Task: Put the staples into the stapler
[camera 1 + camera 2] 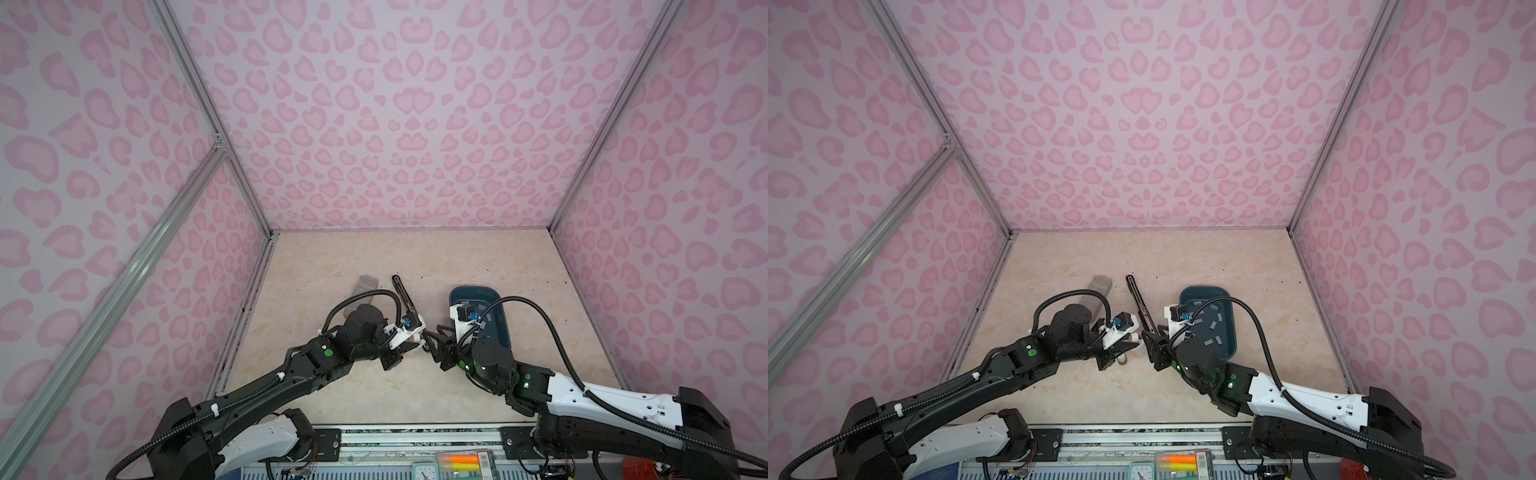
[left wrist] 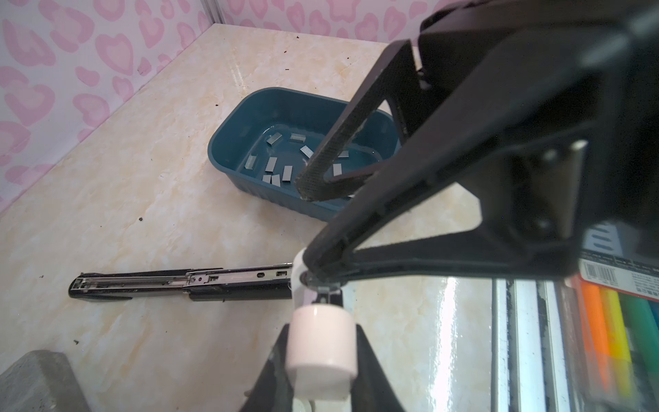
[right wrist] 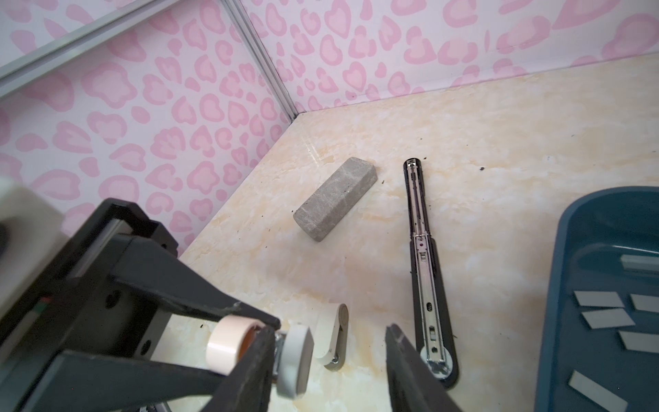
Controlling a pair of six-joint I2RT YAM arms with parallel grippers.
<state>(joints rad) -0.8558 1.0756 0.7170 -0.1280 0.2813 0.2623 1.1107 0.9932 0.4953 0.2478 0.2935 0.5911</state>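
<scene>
Nearby, staples [image 3: 606, 317] lie in the tray [image 3: 561, 257] beside the open right end effector [image 3: 328, 333]; left end effector [image 3: 274, 324] closed.

Both top views look steeply down from above the arm bases onto the whole surface [image 1: 374, 257], nearly alike. The left wrist view sits low and close, facing the blue tray [image 2: 249, 114]; the right wrist view faces the grey block [image 3: 335, 198]. Both share the stapler [image 3: 426, 271].
</scene>
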